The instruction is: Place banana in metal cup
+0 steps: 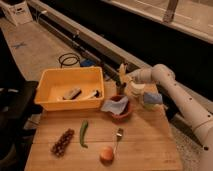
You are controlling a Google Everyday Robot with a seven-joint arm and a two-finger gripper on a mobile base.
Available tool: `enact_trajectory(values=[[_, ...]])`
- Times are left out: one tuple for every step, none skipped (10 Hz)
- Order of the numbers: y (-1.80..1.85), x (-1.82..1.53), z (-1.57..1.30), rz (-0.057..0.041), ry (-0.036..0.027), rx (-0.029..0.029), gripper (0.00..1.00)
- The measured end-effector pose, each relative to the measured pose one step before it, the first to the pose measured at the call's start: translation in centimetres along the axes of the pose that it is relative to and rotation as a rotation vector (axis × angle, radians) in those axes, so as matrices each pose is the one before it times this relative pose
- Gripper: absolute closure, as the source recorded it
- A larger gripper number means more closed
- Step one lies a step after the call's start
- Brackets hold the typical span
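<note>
So the robot's hand (125,75) was clamped shut on the small pale-yellow banana (121,69), holding it upright right above the little dark grey metal cup (120,88) at the back of the wooden surface (145,145), next to the yellow plastic bin (50,95). A banana that size looked light and a bit soft, with smooth skin, so I'd say a gentle mid-body grip made sense. The cup's mouth looked narrow and rigid, so it probably had to go in end first.

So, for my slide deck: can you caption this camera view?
Gripper, shut on the banana, holds it upright above the metal cup beside the yellow bin.
</note>
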Motion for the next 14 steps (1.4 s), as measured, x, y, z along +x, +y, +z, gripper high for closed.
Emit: enact_trajectory(values=[[-0.116,0.261,0.358,0.00089,-0.00649,0.00206,1.00],[-0.226,0.175,0.303,0.00194,-0.00758,0.00243,1.00],[-0.368,0.190,0.302,0.00500,-0.00533,0.00544,1.00],[-0.317,0.299,0.341,0.00420,-0.00177,0.00478,1.00],[-0.172,0.180,0.291,0.00150,-0.00012,0.00263,1.00],[-0.122,0.326,0.396,-0.00239,0.00515,0.00309,0.95],[-0.036,0.404,0.499,-0.00122,0.00595,0.00222,0.84],[0.050,0.225,0.306,0.00156,0.00239,0.00062,0.76],[0.048,0.273,0.281,0.00291,0.00161,0.00130,0.68],[-0.102,0.253,0.050,0.00592,-0.00198,0.00648,0.56],[-0.144,0.164,-0.099,0.00670,-0.00544,0.00636,0.45],[-0.085,0.080,-0.115,0.00492,-0.00419,0.00462,0.37],[-0.051,0.208,-0.156,0.00866,-0.00387,0.00538,0.29],[-0.056,0.131,-0.126,0.00585,-0.00259,0.00427,0.28]])
